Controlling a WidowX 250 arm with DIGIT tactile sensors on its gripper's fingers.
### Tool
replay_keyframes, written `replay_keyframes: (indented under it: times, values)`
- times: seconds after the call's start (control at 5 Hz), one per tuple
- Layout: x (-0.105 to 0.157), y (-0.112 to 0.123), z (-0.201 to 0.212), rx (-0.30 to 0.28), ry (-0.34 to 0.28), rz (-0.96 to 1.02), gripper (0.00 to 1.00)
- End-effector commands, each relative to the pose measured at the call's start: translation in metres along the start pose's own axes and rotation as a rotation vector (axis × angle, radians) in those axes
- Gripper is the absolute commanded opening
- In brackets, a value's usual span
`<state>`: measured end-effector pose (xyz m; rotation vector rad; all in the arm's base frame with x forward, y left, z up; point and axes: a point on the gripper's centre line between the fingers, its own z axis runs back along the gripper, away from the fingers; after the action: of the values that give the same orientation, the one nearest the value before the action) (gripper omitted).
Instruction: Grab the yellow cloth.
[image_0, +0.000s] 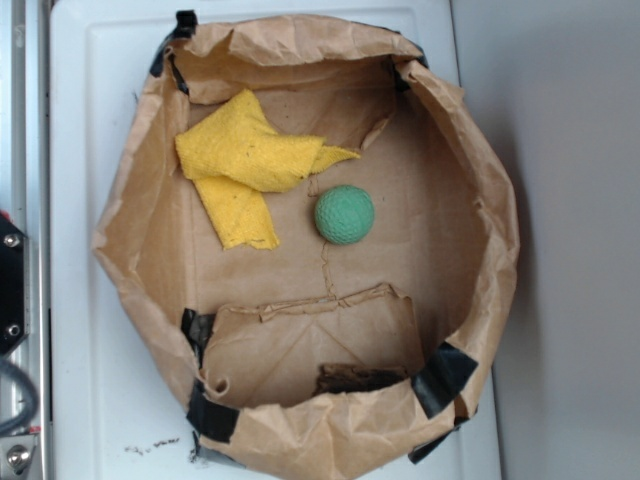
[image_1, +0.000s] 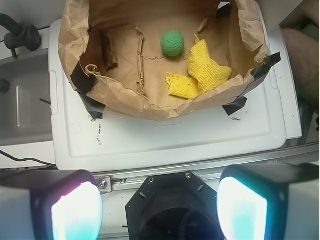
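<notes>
The yellow cloth (image_0: 243, 168) lies crumpled on the floor of a brown paper-lined box, at its upper left in the exterior view. In the wrist view the cloth (image_1: 202, 70) lies at the box's right side, near the close wall. A green textured ball (image_0: 345, 214) sits just right of the cloth in the exterior view, and to its upper left in the wrist view (image_1: 173, 43). My gripper (image_1: 159, 212) is open and empty, its two pads wide apart, well outside the box, above the black base. The gripper does not show in the exterior view.
The box (image_0: 478, 200) has tall crumpled paper walls taped with black tape at the corners, and stands on a white board (image_1: 165, 135). A metal rail (image_1: 210, 167) and black robot base (image_1: 170, 205) lie below the gripper. A grey sink area (image_1: 25, 100) is at the left.
</notes>
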<state>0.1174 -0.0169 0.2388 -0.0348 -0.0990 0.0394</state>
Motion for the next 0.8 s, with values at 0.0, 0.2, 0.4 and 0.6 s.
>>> replay_keyframes:
  times: [0.0,0.2,0.4,0.6]
  values:
    - [0.0,0.0,0.0,0.0,0.0,0.0,1.0]
    - [0.035,0.01,-0.002,-0.055,0.013,0.026,1.0]
    - [0.076,0.027,-0.013,-0.065,0.0,0.006,1.0]
    - [0.076,0.027,-0.013,-0.065,0.0,0.006,1.0]
